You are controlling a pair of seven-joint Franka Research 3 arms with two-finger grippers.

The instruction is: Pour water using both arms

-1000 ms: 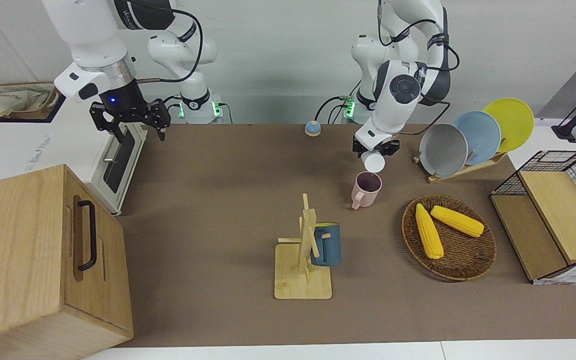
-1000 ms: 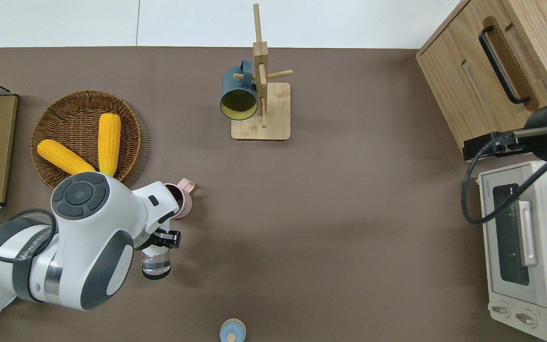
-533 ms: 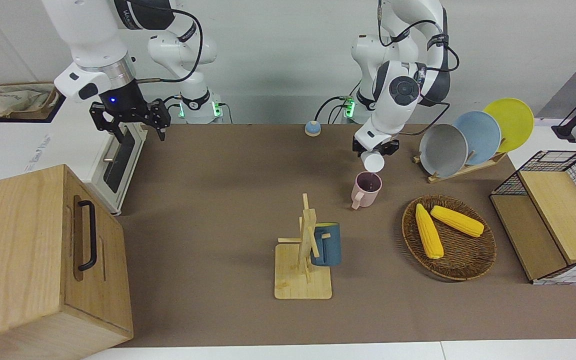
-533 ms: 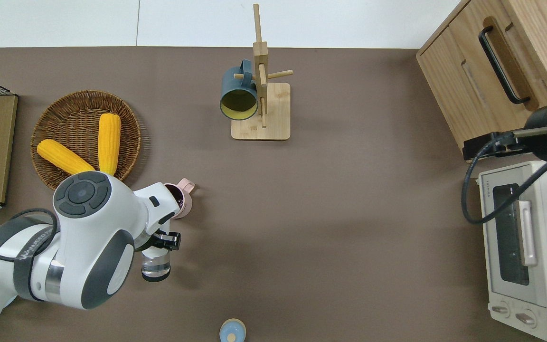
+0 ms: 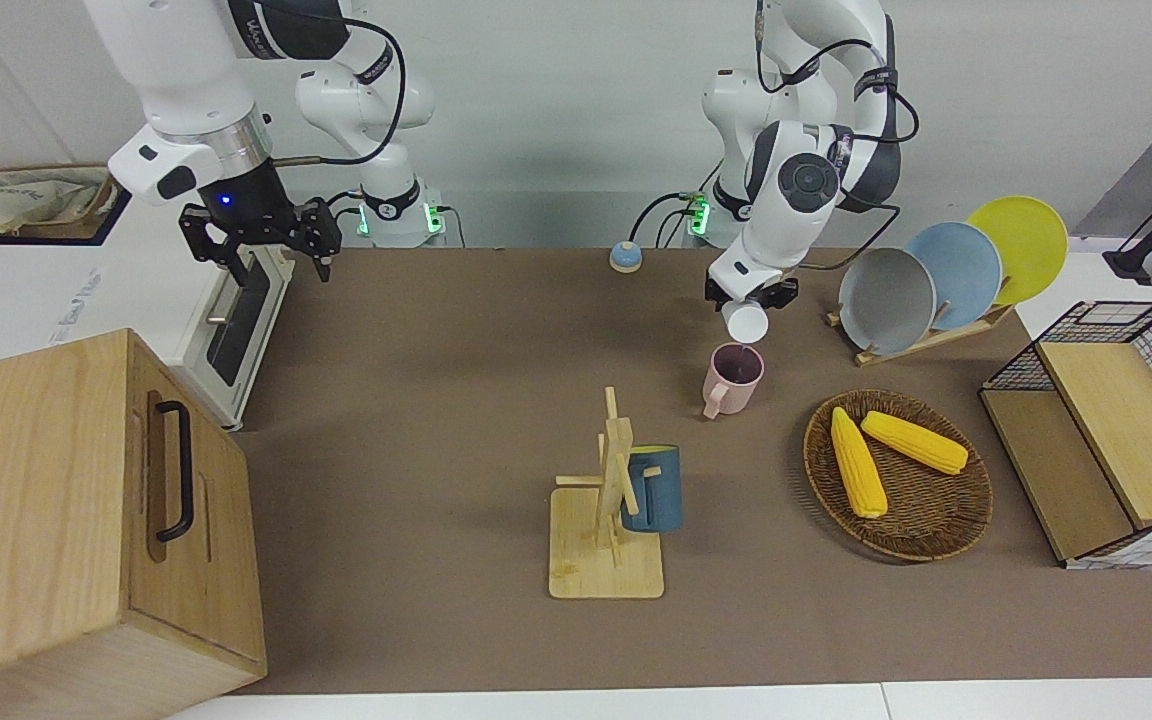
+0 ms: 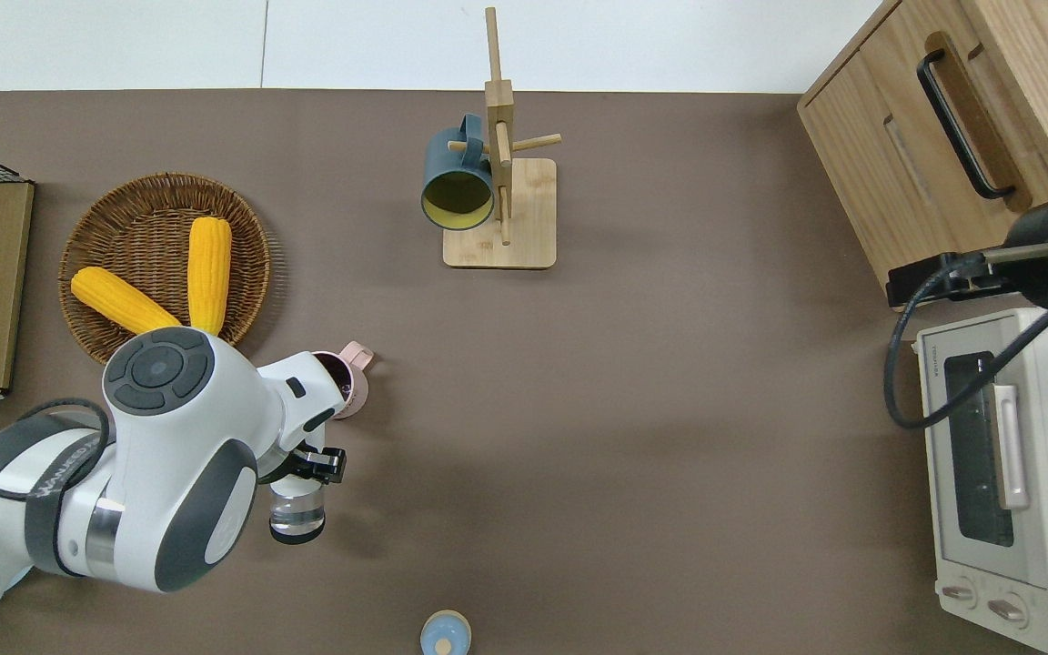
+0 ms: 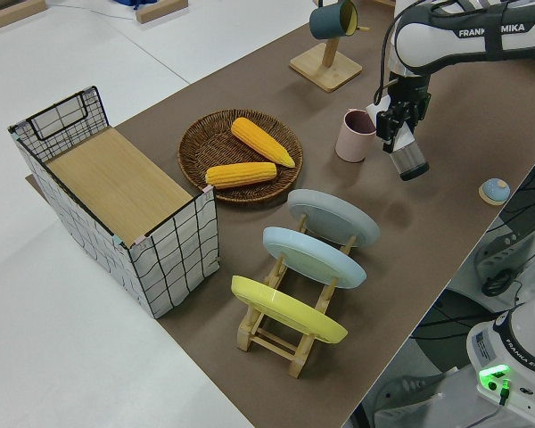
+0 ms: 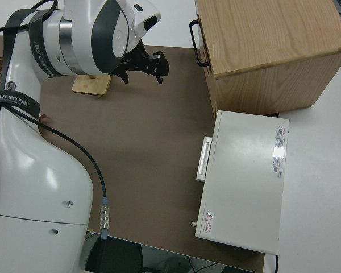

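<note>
- Both arms are in view: the left gripper (image 5: 748, 297) is clamped on a white container with a clear, dark-tipped end, tipped with its mouth toward the pink mug (image 5: 732, 377) and held over the brown mat (image 6: 633, 409) just nearer the robots than that mug.
- Right gripper (image 5: 261, 238) has its fingers spread and holds nothing — that arm is parked.
- One pink mug stands upright on the mat, close beside the wicker basket (image 6: 105, 227), with dark liquid inside.
- Two corn cobs (image 6: 208, 273) lie in the basket, angled toward each other.
- One blue mug (image 6: 456, 182) hangs on the wooden mug tree (image 6: 506, 209), which stands near the mat's edge farthest from the robots.
- Three plates (image 7: 312, 257) — yellow, blue, grey — stand on edge in a wooden rack at the left arm's end of the table, near the robots.
- One wire crate (image 7: 160, 259) with a wooden top sits at the left arm's end, past the mat's edge.
- One wooden cabinet (image 5: 56, 520) and one white toaster oven (image 6: 997, 473) fill the right arm's end.
- One small blue knob-like object (image 6: 445, 634) sits at the mat's edge nearest the robots.
- Open mat runs wide between the mug tree and the oven.
</note>
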